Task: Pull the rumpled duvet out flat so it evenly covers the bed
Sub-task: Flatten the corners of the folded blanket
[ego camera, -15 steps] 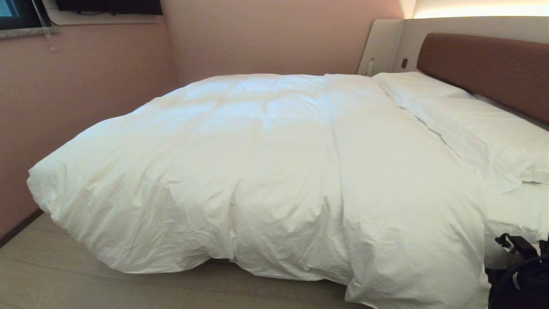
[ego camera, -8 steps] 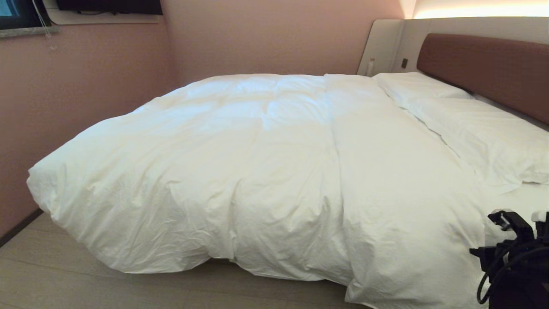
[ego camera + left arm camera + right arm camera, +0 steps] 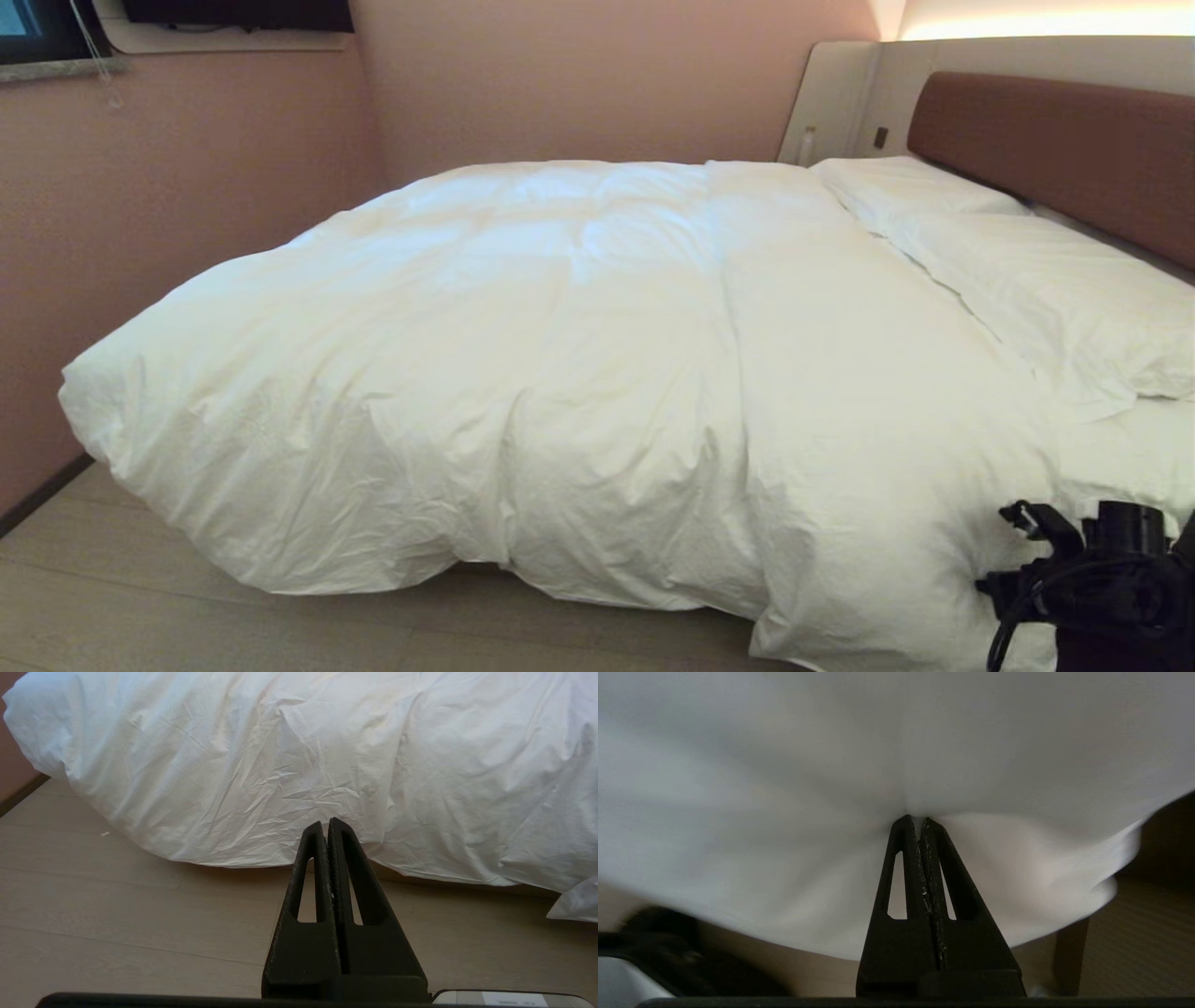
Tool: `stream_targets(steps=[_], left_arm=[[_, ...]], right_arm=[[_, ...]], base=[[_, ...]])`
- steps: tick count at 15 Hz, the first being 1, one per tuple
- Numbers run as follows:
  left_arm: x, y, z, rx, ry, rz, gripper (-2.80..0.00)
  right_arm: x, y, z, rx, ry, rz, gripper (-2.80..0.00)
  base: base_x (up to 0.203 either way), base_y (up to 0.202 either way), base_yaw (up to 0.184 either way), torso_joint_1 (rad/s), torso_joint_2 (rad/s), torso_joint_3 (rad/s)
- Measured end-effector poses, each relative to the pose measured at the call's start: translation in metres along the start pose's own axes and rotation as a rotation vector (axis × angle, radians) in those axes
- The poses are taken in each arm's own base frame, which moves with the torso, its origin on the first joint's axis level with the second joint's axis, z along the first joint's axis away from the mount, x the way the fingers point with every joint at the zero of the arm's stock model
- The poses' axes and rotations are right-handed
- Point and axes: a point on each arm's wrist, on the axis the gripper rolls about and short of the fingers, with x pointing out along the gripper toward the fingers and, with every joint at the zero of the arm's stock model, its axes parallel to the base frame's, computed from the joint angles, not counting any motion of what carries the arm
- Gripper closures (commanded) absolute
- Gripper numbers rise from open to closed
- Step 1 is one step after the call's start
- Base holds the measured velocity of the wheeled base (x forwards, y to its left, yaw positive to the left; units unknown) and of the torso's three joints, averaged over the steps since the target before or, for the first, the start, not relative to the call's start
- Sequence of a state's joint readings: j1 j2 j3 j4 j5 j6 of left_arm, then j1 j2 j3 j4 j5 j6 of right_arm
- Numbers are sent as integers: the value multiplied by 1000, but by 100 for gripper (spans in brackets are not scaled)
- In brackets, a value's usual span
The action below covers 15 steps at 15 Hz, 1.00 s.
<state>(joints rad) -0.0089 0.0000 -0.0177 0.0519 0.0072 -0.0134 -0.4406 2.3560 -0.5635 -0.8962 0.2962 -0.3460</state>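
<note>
The puffy white duvet lies spread over the bed, and its near edge hangs crumpled down to the floor. My right gripper is at the duvet's near right edge, beside the bare sheet. In the right wrist view this gripper is shut, with white duvet cloth puckering in folds from its tips. My left gripper is shut and empty, well above the floor and well back from the hanging duvet. It is outside the head view.
Two white pillows lie along the brown headboard on the right. Pink walls close in the bed's far and left sides. Pale wood floor runs along the near side. A small bottle stands on the far ledge.
My right arm has shifted left to the duvet's near right edge. The duvet's shape is almost unchanged.
</note>
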Motion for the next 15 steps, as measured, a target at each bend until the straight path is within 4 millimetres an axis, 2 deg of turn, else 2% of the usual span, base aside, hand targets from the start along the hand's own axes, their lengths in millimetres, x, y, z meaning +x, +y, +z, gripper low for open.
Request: stream_targets(steps=[2, 5, 15], left_arm=[[0, 0, 0, 0, 0, 0, 0], [0, 0, 0, 0, 0, 0, 0], [0, 0, 0, 0, -1, 0, 0]], right_arm=[[16, -2, -12, -39, 15, -29, 0], [25, -4, -16, -85, -14, -65, 0], [26, -3, -20, -86, -19, -81, 0]], base=[[0, 0, 0, 0, 0, 0], [0, 0, 0, 0, 0, 0], [0, 0, 0, 0, 0, 0]])
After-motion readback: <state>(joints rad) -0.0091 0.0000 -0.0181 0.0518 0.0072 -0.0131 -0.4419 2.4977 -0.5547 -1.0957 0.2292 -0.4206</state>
